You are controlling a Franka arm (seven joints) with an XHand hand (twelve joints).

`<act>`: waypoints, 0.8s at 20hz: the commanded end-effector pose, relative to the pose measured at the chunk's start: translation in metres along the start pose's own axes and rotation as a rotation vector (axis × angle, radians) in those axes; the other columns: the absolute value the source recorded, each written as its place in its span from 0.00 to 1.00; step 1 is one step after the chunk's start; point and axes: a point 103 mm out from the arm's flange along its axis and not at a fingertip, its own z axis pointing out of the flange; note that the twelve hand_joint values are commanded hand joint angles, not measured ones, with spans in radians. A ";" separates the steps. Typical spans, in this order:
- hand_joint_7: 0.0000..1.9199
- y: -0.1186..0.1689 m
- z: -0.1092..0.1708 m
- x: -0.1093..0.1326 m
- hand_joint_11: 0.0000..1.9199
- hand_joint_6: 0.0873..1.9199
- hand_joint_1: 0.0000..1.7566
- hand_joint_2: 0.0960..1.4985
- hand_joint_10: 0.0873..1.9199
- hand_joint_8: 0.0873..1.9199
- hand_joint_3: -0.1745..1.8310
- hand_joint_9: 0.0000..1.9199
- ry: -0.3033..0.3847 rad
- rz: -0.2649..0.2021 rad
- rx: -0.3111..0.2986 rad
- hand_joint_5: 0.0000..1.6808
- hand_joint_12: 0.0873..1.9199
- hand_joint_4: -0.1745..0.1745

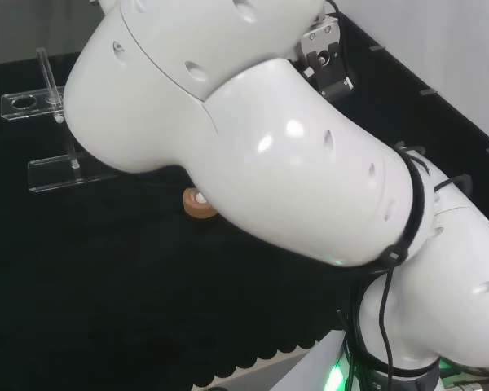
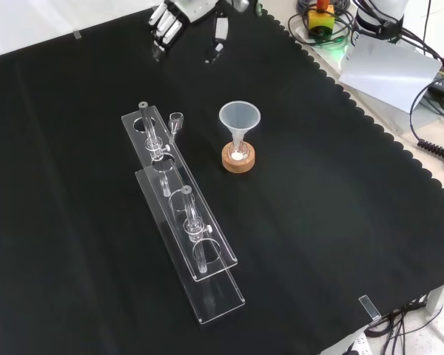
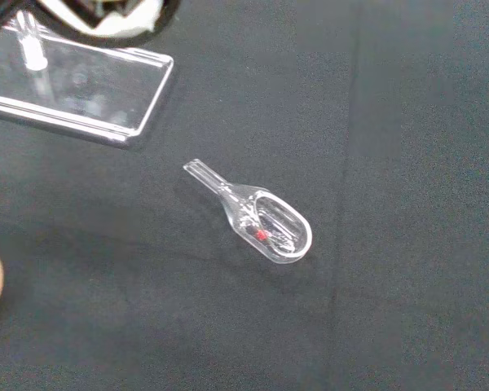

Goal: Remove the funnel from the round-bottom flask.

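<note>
Black cloth (image 2: 333, 244) with a scalloped edge covers the counter. Cables (image 2: 429, 140) trail over the pale floor beside it, near a grey sheet (image 2: 388, 70).

a lab: plastic funnel (image 2: 240, 118), clear tube racks (image 2: 179, 200), black-clothed bench (image 2: 340, 222).

Open cloth btwn hand (image 2: 166, 22) & funnel (image 2: 240, 118)
</note>
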 end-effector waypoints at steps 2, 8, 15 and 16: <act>0.19 -0.036 -0.008 0.006 0.20 0.00 0.43 0.42 0.28 0.31 0.35 0.32 0.021 0.005 0.015 0.27 0.67 0.36; 0.19 -0.058 -0.020 0.020 0.20 0.00 0.43 0.42 0.27 0.31 0.35 0.33 0.028 -0.014 0.038 0.27 0.67 0.37; 0.18 -0.075 -0.022 0.065 0.20 0.00 0.42 0.42 0.27 0.31 0.34 0.32 0.044 -0.061 0.080 0.25 0.67 0.38; 0.17 -0.077 -0.022 0.071 0.20 0.00 0.41 0.42 0.27 0.30 0.34 0.32 0.046 -0.067 0.087 0.24 0.67 0.38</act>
